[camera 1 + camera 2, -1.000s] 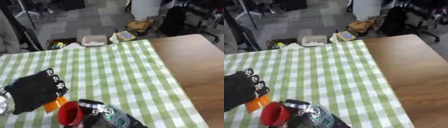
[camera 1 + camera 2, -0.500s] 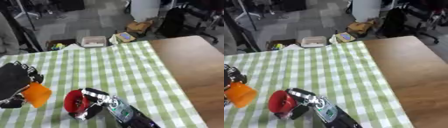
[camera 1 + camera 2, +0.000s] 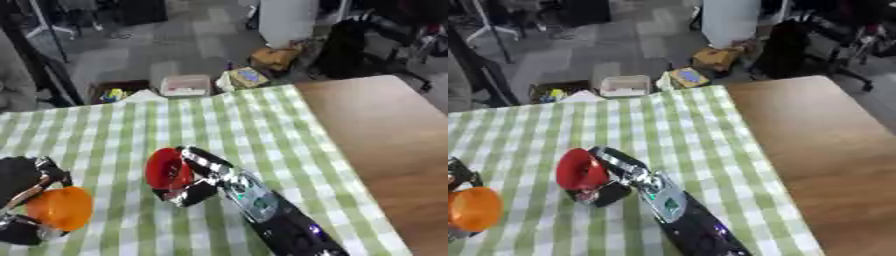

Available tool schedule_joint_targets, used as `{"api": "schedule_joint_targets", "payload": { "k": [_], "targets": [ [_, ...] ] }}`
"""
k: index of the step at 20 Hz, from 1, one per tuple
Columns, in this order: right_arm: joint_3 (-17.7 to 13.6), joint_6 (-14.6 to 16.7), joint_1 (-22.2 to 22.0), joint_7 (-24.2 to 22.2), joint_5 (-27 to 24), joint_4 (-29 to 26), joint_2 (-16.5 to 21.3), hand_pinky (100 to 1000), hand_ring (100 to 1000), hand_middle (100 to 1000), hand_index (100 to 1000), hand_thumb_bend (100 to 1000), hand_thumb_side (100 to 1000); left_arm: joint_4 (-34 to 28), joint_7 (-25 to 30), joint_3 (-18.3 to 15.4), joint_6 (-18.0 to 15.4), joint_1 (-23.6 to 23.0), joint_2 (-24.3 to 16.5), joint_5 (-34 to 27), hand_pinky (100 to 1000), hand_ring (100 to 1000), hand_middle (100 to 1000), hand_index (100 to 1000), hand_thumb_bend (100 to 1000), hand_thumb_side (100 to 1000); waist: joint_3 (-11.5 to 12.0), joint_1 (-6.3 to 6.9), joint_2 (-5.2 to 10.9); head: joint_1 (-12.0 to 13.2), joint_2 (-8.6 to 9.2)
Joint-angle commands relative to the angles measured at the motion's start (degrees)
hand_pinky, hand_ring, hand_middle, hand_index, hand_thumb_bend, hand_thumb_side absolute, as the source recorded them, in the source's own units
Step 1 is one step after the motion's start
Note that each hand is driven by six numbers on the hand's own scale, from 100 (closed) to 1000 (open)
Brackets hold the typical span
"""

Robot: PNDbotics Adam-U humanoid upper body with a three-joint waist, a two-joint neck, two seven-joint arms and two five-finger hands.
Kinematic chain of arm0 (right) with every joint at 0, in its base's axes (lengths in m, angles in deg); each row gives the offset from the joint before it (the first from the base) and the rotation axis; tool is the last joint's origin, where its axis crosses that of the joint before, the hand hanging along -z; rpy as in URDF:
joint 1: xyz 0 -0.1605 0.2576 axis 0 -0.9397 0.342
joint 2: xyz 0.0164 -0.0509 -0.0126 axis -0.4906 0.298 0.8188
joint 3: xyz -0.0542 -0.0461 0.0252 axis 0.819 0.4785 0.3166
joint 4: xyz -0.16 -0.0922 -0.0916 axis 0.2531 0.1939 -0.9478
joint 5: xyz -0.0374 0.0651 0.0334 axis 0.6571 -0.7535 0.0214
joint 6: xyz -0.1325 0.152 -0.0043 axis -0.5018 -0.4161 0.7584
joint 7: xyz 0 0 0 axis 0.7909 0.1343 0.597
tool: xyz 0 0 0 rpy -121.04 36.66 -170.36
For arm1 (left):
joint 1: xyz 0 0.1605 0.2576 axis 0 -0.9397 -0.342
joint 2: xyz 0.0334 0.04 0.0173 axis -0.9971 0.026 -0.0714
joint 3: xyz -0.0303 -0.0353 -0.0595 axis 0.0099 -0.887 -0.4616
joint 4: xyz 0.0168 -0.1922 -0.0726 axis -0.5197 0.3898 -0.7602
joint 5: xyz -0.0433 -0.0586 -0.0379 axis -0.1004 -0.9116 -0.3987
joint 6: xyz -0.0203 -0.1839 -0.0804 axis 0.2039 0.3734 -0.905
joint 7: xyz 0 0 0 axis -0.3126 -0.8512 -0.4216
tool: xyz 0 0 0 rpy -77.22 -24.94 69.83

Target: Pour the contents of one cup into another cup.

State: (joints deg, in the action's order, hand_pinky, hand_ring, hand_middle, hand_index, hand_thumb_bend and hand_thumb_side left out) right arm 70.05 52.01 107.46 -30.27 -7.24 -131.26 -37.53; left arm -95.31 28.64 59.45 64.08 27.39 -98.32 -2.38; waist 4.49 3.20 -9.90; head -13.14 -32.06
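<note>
A red cup (image 3: pixel 168 169) lies tilted on its side above the green checked cloth, its mouth turned left. My right hand (image 3: pixel 197 176) is shut on it, with the arm coming up from the lower right. An orange cup (image 3: pixel 59 209) sits at the lower left, mouth towards the camera, with my left hand (image 3: pixel 24 197) curled round it. The two cups are apart, the red one up and to the right of the orange one. I cannot see what is inside either cup.
The green and white checked cloth (image 3: pixel 236 125) covers the left part of a brown wooden table (image 3: pixel 385 130), which is bare on the right. Beyond the far edge, boxes and bags (image 3: pixel 185 85) stand on a grey floor.
The whole picture has barely shifted, so the camera hardly moved. My right hand has brought the red cup further up. The orange cup in my left hand has turned to show its mouth more fully.
</note>
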Motion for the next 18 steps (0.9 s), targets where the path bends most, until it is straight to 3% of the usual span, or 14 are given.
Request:
{"api": "schedule_joint_targets", "payload": {
  "k": [1,5,6,8,11,12,14,18],
  "targets": [
    [-1.6,2.0,1.5,2.5,5.5,0.6,0.7,456,372,214,447,100,150,-1.3,0.8,-1.5,-0.5,-0.4,0.3,-9.6,100,106,245,626,100,253,-0.1,-0.06,0.64,0.1,0.97],
    [-3.2,4.9,1.4,6.0,13.6,2.1,0.7,512,454,255,475,100,211,-4.4,0.2,-3.8,-0.8,-2.6,1.3,-21.8,100,242,368,666,100,254,-0.2,-0.3,0.28,0.2,1.1],
    [-3.8,5.1,1.3,7.1,15.0,2.7,0.9,541,480,281,496,100,255,-5.4,-0.1,-4.6,-0.5,-3.3,1.2,-23.9,100,281,405,683,100,307,-0.2,-0.34,0.25,0.2,1.1],
    [-4.7,5.2,1.2,9.2,16.8,3.7,1.3,628,563,381,599,244,424,-7.1,-0.9,-6.1,0.6,-4.7,1.2,-27.2,192,361,478,730,100,604,-0.1,-0.39,0.25,0.1,1.11],
    [-5.6,5.5,1.2,11.2,18.0,4.2,1.7,785,710,544,777,551,611,-9.2,-2.2,-7.7,1.9,-6.9,1.2,-30.8,247,406,519,767,100,879,0.0,-0.42,0.32,0.0,1.15],
    [-5.8,5.7,1.2,11.6,18.1,4.2,1.9,815,738,577,814,641,596,-9.7,-2.4,-8.0,2.2,-7.6,1.3,-31.8,255,414,524,771,100,945,0.1,-0.44,0.34,0.0,1.18],
    [-6.3,5.9,1.3,12.2,18.2,4.0,2.1,859,780,628,859,698,606,-10.4,-2.6,-8.5,2.5,-8.9,1.9,-33.2,284,448,554,794,100,1000,0.1,-0.5,0.36,-0.1,1.23],
    [-7.0,6.3,1.6,13.9,18.5,2.2,2.8,903,822,686,897,731,630,-10.8,-2.9,-9.4,2.5,-11.3,3.4,-34.9,316,479,584,817,210,1000,0.2,-0.8,0.34,-0.1,1.24]
  ]
}}
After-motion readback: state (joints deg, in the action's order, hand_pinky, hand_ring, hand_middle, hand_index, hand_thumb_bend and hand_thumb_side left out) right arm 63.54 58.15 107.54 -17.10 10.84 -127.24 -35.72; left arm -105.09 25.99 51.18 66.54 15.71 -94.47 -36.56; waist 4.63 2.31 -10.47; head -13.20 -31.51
